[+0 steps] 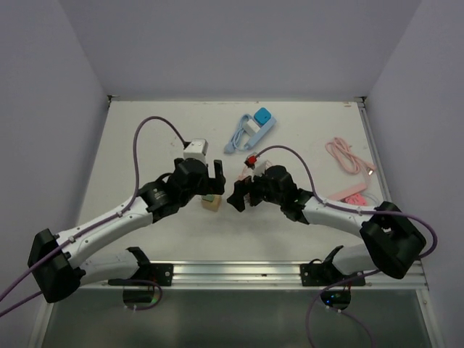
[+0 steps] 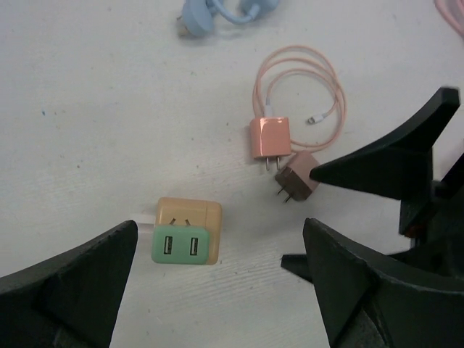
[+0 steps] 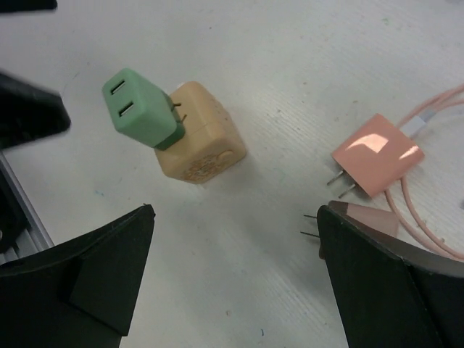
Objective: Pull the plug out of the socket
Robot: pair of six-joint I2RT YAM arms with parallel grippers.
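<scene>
A green two-port USB plug [image 2: 175, 246] sits loosely on a tan socket cube [image 2: 196, 217] on the white table. In the right wrist view the plug [image 3: 140, 107] stands tilted on top of the cube [image 3: 204, 147]. In the top view the cube [image 1: 211, 202] lies between both grippers. My left gripper [image 2: 217, 290] is open and empty, hovering above the cube, which lies between its fingers toward the left one. My right gripper [image 3: 235, 275] is open and empty, just right of the cube. It shows in the top view [image 1: 238, 191] beside the left gripper [image 1: 213, 183].
A pink and a brown charger with a coiled pink cable [image 2: 301, 80] lie right of the cube, under the right gripper. A blue charger and cable [image 1: 250, 129] lie at the back, and a pink cable [image 1: 348, 156] and a pink strip [image 1: 353, 192] at the right.
</scene>
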